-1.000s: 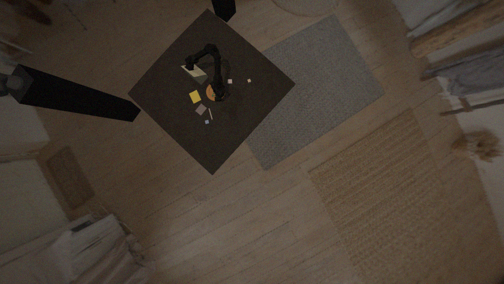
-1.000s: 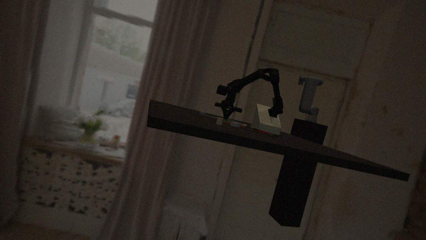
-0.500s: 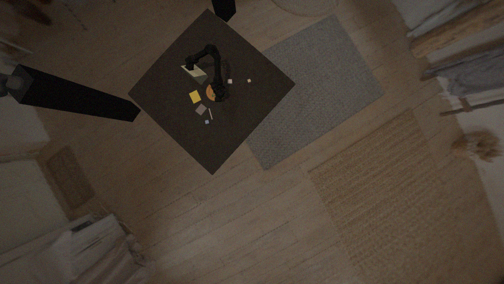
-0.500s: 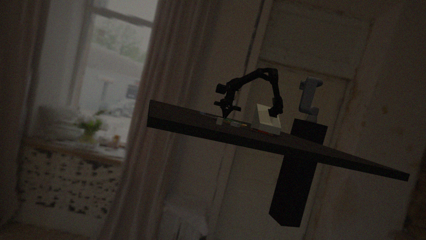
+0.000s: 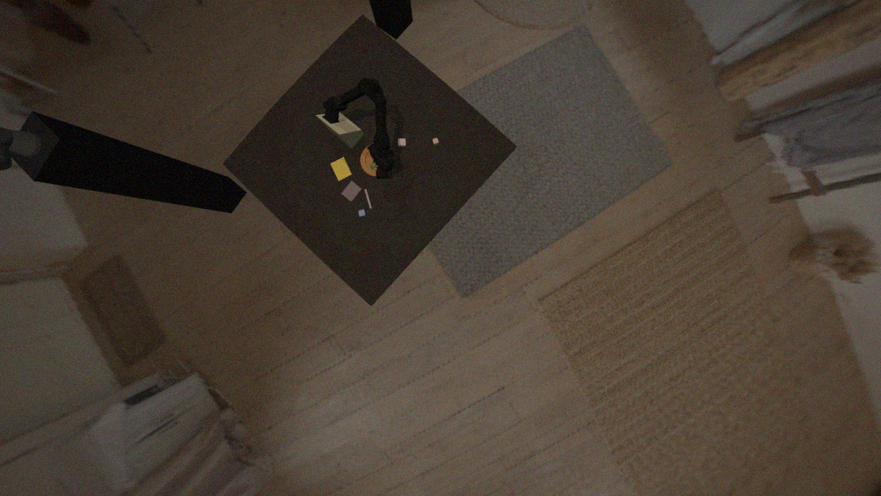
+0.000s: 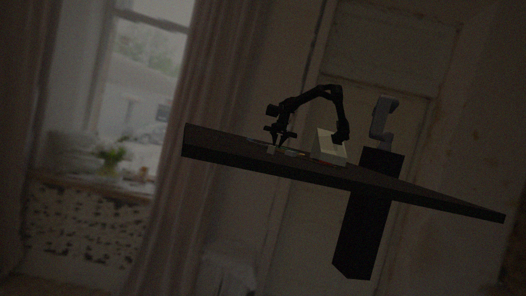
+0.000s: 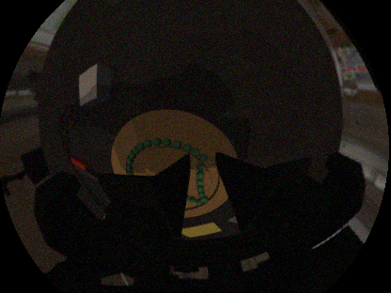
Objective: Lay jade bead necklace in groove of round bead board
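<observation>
The round orange-brown bead board [image 5: 365, 160] [image 7: 169, 121] lies on the table under my gripper. The green jade bead necklace [image 7: 156, 141] rests on it as a bent loop: a rounded arc at the upper left, a corner near the fingertips, and a nearly straight run down the right side. On the right and at the bottom, the beads lie inside the dark curved groove line. My left finger hides the lower left part. My gripper [image 6: 276, 146] [image 7: 202, 157] is partly open, low over the board, with its tips on either side of the corner beads in the wrist view.
A cream wedge-shaped block [image 5: 348, 127] [image 6: 323, 152] stands near the arm base. A yellow square [image 5: 341, 169] [image 7: 202, 230], a mauve square [image 5: 351, 191], a pale stick [image 5: 368, 198] and a bluish cube [image 5: 361, 213] lie nearby. A whitish block [image 5: 402, 142] [image 7: 88, 84] stands beside the board.
</observation>
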### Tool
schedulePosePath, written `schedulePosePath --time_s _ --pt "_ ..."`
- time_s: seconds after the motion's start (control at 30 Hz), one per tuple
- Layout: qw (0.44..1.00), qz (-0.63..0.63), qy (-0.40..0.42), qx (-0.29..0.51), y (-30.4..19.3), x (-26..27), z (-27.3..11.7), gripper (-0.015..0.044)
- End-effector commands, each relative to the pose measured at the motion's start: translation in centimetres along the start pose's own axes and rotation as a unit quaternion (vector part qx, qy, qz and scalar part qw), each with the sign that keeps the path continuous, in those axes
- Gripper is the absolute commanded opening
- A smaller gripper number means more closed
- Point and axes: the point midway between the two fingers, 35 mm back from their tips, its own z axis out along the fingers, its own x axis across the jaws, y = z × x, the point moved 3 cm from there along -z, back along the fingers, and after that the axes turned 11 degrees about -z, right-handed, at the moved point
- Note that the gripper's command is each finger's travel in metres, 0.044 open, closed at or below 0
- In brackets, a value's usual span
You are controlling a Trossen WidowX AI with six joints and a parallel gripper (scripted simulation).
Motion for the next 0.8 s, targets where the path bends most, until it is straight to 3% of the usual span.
schedulePosePath --time_s 0.0,0.27,0.77 --pt "1.0 0.0 0.0 0.0 0.01 0.01 -0.01 0.0236" --pt "1.0 0.004 0.002 0.0 -0.1 0.04 -0.16 0.044" --pt "1.0 0.004 0.002 -0.001 -0.11 0.04 -0.46 0.044"
